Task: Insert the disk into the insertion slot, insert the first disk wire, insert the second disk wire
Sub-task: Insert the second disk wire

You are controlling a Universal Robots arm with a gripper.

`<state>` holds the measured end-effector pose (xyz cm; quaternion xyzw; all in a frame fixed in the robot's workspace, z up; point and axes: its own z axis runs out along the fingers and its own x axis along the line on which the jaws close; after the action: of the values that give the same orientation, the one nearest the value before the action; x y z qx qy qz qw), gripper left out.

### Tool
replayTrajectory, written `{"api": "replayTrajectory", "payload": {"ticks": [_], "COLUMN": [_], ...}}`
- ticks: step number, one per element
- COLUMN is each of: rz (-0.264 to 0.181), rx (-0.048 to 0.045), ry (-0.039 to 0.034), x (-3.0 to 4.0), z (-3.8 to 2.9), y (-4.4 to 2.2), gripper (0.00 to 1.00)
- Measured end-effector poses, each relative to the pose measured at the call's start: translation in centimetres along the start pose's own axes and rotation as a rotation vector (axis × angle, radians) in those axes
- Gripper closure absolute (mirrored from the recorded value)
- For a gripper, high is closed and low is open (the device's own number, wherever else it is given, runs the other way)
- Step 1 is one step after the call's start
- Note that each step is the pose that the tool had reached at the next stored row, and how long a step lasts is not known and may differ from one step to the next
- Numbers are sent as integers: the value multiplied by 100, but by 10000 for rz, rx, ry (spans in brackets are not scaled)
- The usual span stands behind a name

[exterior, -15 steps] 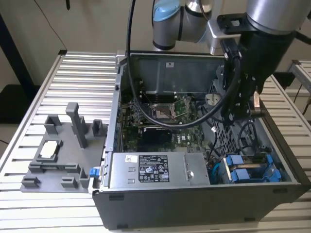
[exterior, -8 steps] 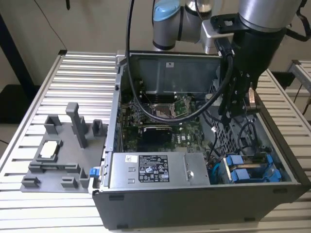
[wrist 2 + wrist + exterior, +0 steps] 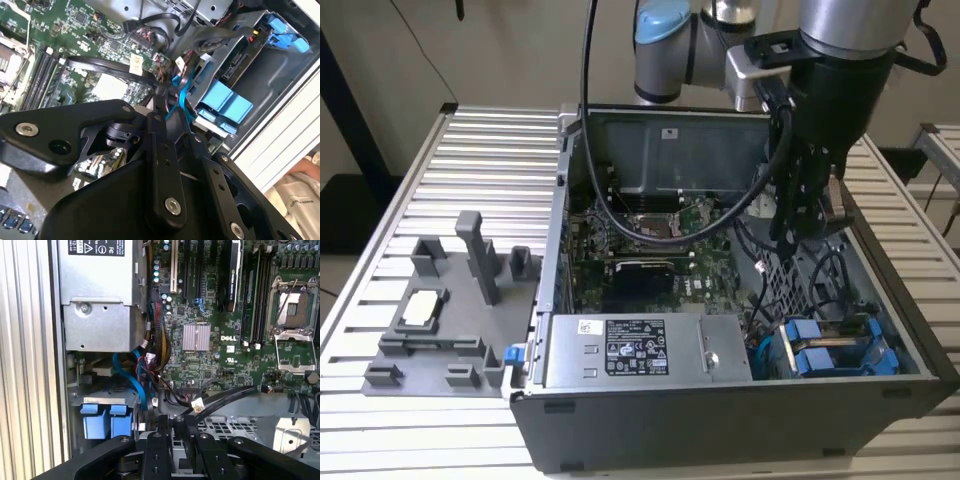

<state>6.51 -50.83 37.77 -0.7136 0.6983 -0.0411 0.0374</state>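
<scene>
- Exterior view's left: a grey plastic fixture tray w/ upright posts point(image 3: 470, 250) is set on the ribbed aluminium table point(image 3: 380, 200), just beside the wall of the open dark-grey computer case point(image 3: 720, 420).
- Centre: the green motherboard point(image 3: 650, 240) lies uncovered, w/ open room above it. A grey labelled power-supply box point(image 3: 640, 348) is fixed along the near edge.
- Right: the black gripper point(image 3: 807, 232) is hung near the case's wall, hemmed by black cables point(image 3: 760, 200).
- The silver-grey disk in its bright blue frame point(image 3: 815, 360) is seated in the insertion slot point(image 3: 840, 340), just beside the power-supply box.
- In the first wrist view the gripper point(image 3: 178, 419) is drawn narrow; whether sth. is pinched cannot be told. A blue flat cable point(image 3: 137, 382) is looped beside it.
- In the second wrist view both tab ends of the disk point(image 3: 225, 100) are shown.
</scene>
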Motion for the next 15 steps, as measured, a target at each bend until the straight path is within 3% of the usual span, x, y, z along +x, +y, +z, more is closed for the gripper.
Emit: {"api": "replayTrajectory", "payload": {"ticks": [3,4,6,9,10,15], "rz": [-6,-11,-35,-77,-85,-95], "rx": [209,239,282,372,413,584], "ry": [67,115,309,656,728,866], "x": [-68,-79,-90,-114,-126,-164], "z": [14,19,25,35,39,82], "y": [48,65,83,97,102,127], "gripper": [73,73,73,73,73,73]}}
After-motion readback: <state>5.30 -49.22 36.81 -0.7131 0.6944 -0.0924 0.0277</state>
